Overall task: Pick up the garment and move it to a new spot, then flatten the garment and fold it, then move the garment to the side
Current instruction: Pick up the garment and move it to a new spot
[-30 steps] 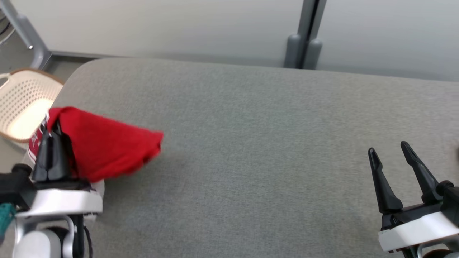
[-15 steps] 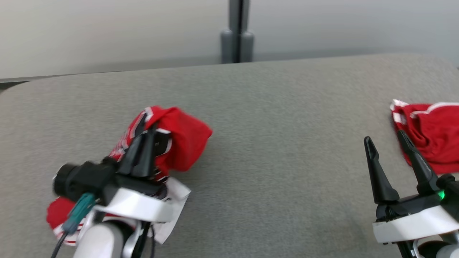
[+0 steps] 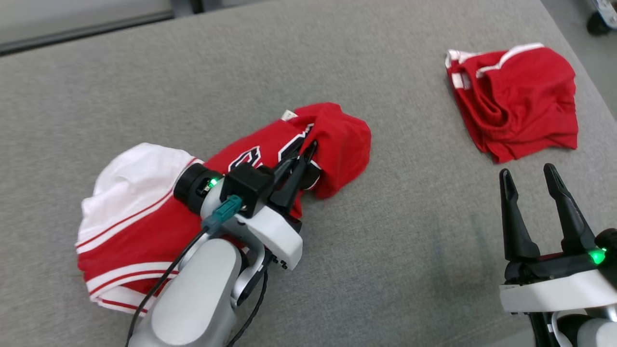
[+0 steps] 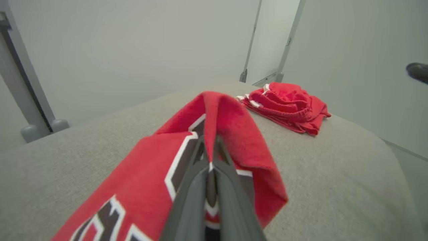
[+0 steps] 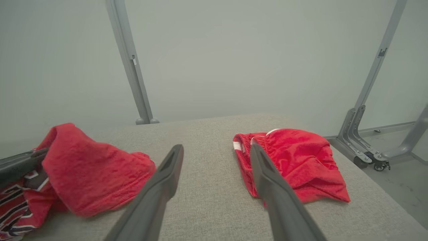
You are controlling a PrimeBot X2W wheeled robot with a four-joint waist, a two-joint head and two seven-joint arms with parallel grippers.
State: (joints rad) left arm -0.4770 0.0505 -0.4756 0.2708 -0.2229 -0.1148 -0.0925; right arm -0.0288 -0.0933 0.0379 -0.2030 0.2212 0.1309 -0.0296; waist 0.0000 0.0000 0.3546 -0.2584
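Here the left jaws, clamped on the red-and-white printed jersey, partly hide its lettering; the right jaws gape empty before a crumpled red garment.

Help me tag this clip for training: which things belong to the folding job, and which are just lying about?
In the job: jersey, bunched on the table; left claw, shut on its fold; right claw, open and empty.
Lying about: other red garment, apart near the table's right end; wheeled frame foot on the floor.
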